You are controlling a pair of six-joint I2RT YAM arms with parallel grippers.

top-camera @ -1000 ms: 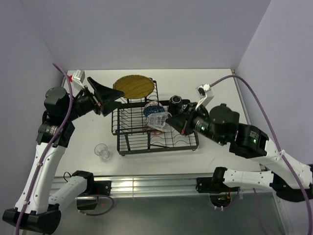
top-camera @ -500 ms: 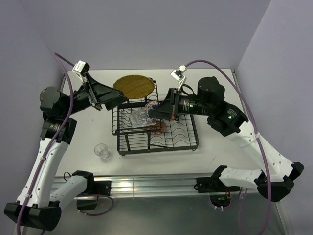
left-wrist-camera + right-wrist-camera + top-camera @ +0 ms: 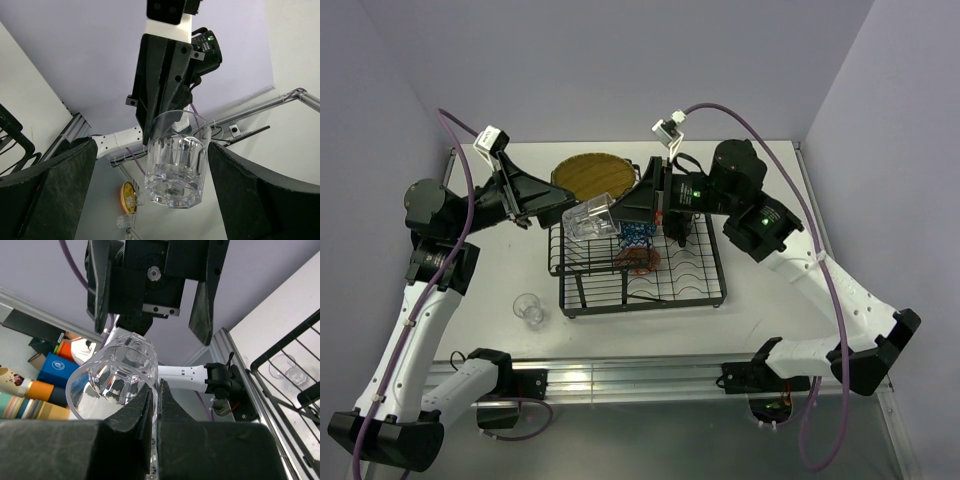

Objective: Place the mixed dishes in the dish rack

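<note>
Clear glass cup (image 3: 590, 217) pinched at its rim by right pincer (image 3: 618, 214), lifted above dish rack (image 3: 650, 300), left pincer (image 3: 563, 203) spread wide on both sides, not touching, second glass cup (image 3: 529, 308) on counter (image 3: 495, 275)

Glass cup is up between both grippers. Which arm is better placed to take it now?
Left, probably: the left gripper stands open, straddling the glass cup; the right gripper only pinches its rim.

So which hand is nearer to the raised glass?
Right. The right hand is shut on the rim of the glass. The open left hand faces its base, fingers wide on either side, without touching.
</note>
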